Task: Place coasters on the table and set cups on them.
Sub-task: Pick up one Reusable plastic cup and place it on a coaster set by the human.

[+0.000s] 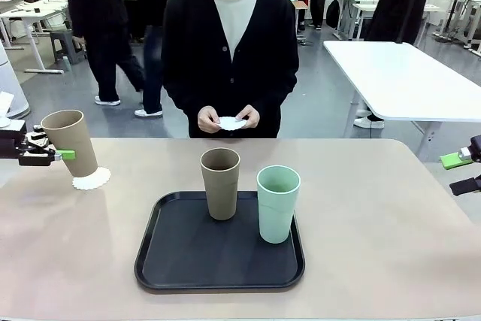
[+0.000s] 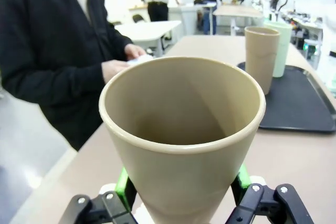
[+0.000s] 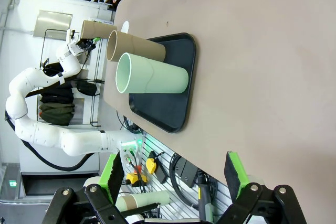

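Observation:
At the table's [image 1: 376, 246] left end my left gripper [image 1: 63, 154] is shut on a tan cup [image 1: 71, 144], which leans with its base at a white lacy coaster [image 1: 92, 179]; I cannot tell whether they touch. The left wrist view looks into that cup [image 2: 184, 145] between the green pads [image 2: 124, 188]. A second tan cup [image 1: 220, 183] and a mint cup [image 1: 278, 203] stand upright on the black tray [image 1: 188, 261]. Across the table the person holds another coaster [image 1: 231, 122] in both hands. My right gripper [image 1: 462, 169] hangs open at the right edge, nothing between its fingers [image 3: 234, 174].
The tray sits at the table's near middle. Bare tabletop lies on both sides of it and between it and the person. A white table [image 1: 406, 73] stands behind at the right, and other people stand farther back.

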{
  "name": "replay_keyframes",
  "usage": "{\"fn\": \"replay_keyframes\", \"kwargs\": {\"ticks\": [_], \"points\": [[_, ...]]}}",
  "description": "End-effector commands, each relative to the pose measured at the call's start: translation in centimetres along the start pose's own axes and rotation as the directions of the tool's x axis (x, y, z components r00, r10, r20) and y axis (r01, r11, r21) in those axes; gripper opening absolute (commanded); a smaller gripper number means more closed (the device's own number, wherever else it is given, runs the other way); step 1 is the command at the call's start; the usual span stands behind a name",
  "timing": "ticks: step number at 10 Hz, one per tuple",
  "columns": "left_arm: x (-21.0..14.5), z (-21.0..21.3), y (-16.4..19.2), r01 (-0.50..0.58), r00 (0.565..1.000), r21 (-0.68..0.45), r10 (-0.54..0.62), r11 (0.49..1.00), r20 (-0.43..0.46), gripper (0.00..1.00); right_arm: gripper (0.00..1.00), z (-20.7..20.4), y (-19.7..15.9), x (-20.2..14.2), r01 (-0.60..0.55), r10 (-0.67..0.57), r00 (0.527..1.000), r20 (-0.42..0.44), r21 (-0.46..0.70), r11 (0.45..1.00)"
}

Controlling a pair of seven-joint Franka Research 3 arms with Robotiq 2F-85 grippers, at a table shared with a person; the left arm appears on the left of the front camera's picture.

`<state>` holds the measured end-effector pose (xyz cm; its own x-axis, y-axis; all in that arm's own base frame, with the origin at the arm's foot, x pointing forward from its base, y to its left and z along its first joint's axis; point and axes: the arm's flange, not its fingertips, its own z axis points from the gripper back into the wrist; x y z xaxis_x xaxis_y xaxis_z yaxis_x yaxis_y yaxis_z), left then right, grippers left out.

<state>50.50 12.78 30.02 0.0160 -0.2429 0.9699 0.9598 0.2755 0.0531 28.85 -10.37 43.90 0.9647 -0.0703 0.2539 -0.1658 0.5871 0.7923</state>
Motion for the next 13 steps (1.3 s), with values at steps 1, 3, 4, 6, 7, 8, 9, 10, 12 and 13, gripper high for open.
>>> {"fn": "replay_keyframes", "kwargs": {"ticks": [1,3,4,6,7,8,9,10,12,13], "points": [[0.1,0.1,0.0,0.000,1.000,0.002,0.000,1.000,-0.006,0.86,1.00,0.0,0.0,0.0,-0.001,0.001,1.000,0.003,0.010,1.000],[0.1,0.1,0.0,0.000,1.000,0.002,0.000,1.000,-0.006,0.86,1.00,0.0,0.0,0.0,-0.001,0.001,1.000,0.003,0.010,1.000],[0.1,0.1,0.0,0.000,1.000,0.002,0.000,1.000,-0.006,0.86,1.00,0.0,0.0,0.0,-0.001,0.001,1.000,0.003,0.010,1.000],[-0.1,0.0,0.0,-0.001,1.000,0.000,0.001,1.000,-0.001,0.86,1.00,0.0,0.0,0.0,-0.001,0.001,1.000,0.003,0.010,1.000],[-0.2,-0.4,0.9,-0.018,1.000,0.004,0.018,1.000,0.024,0.86,1.00,0.0,0.0,0.0,-0.001,0.001,1.000,0.003,0.010,1.000],[-0.5,-0.7,1.6,-0.010,0.999,0.015,0.010,1.000,0.030,0.86,1.00,0.0,0.0,0.0,-0.001,0.001,1.000,0.003,0.010,1.000],[-0.8,-0.7,2.0,-0.012,1.000,0.020,0.012,1.000,0.025,0.86,1.00,0.0,0.0,0.0,-0.001,0.001,1.000,0.003,0.010,1.000],[-1.0,-0.8,2.1,-0.014,1.000,0.025,0.013,1.000,0.025,0.86,1.00,0.0,0.0,0.0,-0.001,0.001,1.000,0.003,0.010,1.000],[-1.6,-0.6,2.9,-0.002,1.000,0.042,0.002,0.999,0.010,0.86,1.00,0.0,0.0,0.0,-0.001,0.001,1.000,0.003,0.010,1.000],[-1.9,-0.4,3.2,-0.014,1.000,0.047,0.013,0.999,0.012,0.86,1.00,0.0,0.0,0.0,-0.001,0.001,1.000,0.003,0.010,1.000]]}}
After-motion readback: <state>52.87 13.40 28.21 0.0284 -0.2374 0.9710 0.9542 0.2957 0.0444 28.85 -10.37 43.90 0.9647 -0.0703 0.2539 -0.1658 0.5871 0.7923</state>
